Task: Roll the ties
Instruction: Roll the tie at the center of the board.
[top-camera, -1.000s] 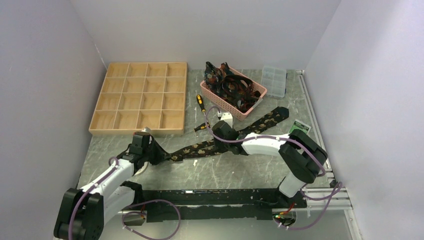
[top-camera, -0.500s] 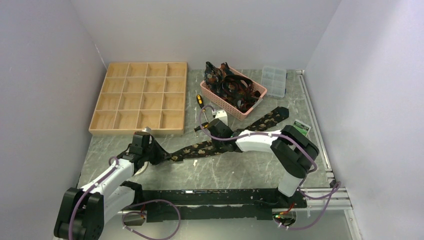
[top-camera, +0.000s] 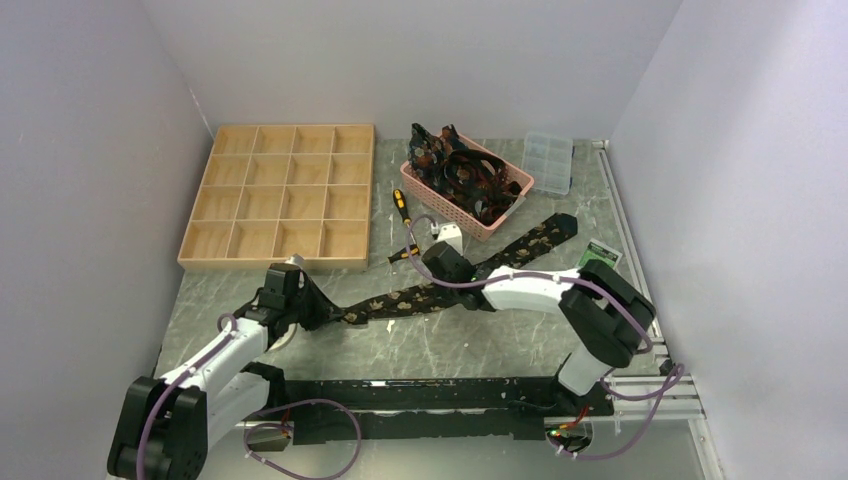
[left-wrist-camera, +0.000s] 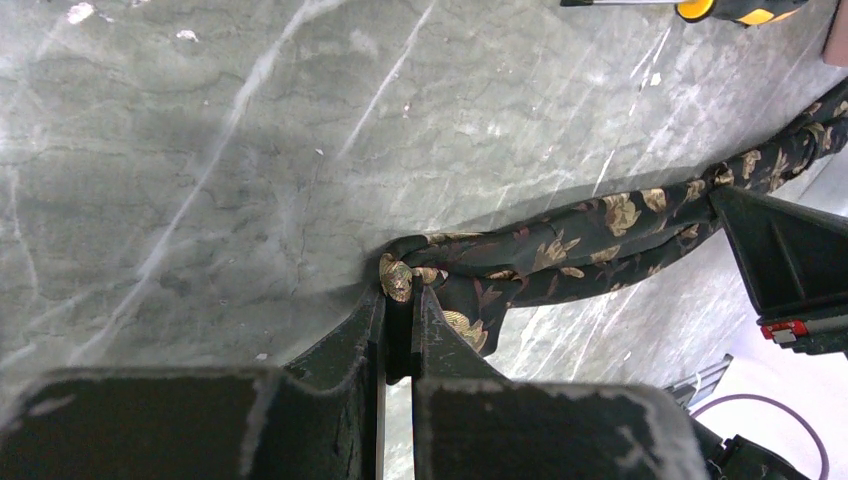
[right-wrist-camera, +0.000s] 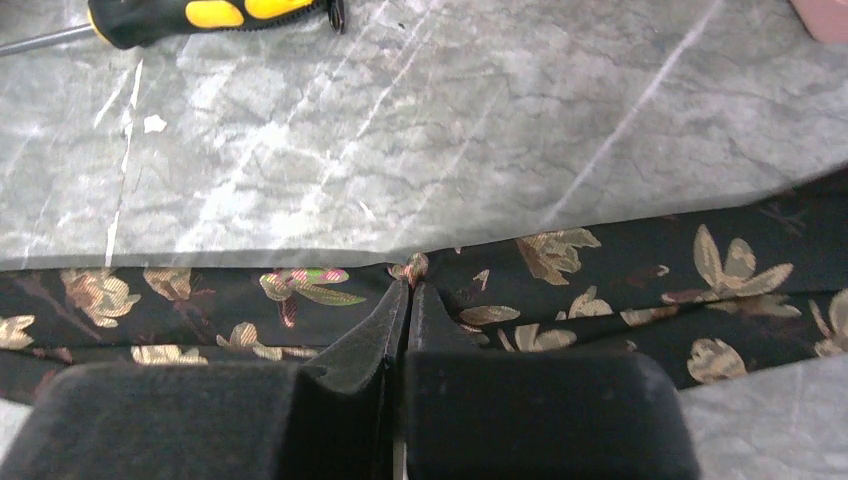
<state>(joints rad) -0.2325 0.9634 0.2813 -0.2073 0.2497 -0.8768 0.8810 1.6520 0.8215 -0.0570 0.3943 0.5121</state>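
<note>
Right gripper (top-camera: 440, 262): jaws apart a second ago, now drawn together on a small fold at the far edge of the necktie (top-camera: 400, 298). Its arm has come back slightly right and nearer.
Necktie: black with tan-gold floral pattern, flat on the grey-green marbled table (top-camera: 450, 340). It runs from the near left to its pointed wide end at the far right.
Left gripper (top-camera: 300, 300): clamped on the bunched narrow end of the necktie, near left.
Bundled ties (top-camera: 470, 175): heaped in the pink basket (top-camera: 445, 210), far centre.
Wooden compartment tray (top-camera: 275, 262): far left.
Yellow-and-black screwdriver (top-camera: 401, 205): between tray and basket.
Clear plastic box (top-camera: 549, 160): far right, just beside the basket.
</note>
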